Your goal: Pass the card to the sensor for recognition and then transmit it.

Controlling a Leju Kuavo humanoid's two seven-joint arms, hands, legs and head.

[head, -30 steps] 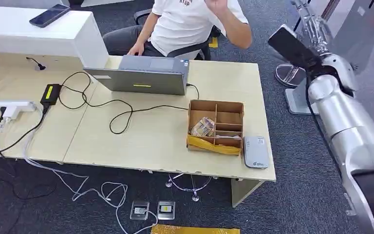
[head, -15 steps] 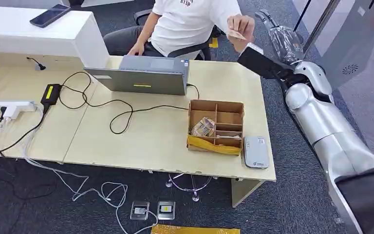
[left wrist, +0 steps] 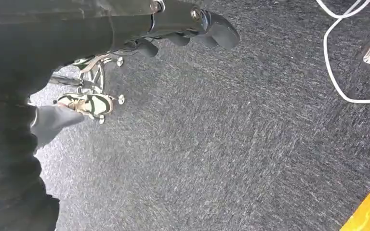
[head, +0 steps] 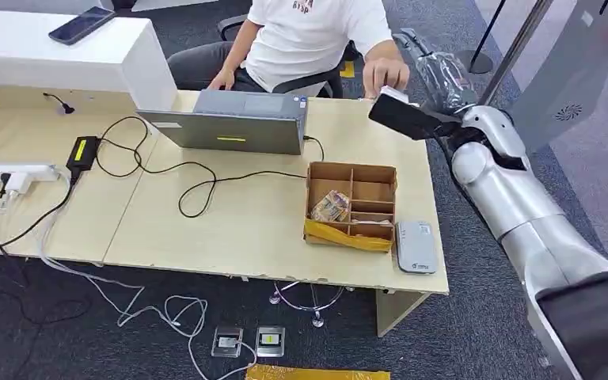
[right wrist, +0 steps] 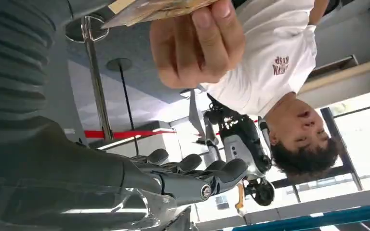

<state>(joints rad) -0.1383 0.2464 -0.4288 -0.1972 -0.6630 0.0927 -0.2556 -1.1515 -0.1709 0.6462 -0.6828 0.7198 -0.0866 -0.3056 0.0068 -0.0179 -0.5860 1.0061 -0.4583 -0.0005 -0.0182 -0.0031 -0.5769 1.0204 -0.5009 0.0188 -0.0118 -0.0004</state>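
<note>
Sensor (head: 416, 246) right of box (head: 351, 205)

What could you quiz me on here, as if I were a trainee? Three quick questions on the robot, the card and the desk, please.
1. True or false: the robot's right hand is holding the card.
2. What lies on the desk beside the cardboard box, on the side nearer the robot's raised arm? A) a small grey device B) a coffee mug C) a stapler
3. Fill in: the arm raised toward the seated person is the robot's ____ arm.

Key: 1 false, the person's hand holds the card and the robot's fingers are spread with nothing in them. 2 A. 3 right.
</note>
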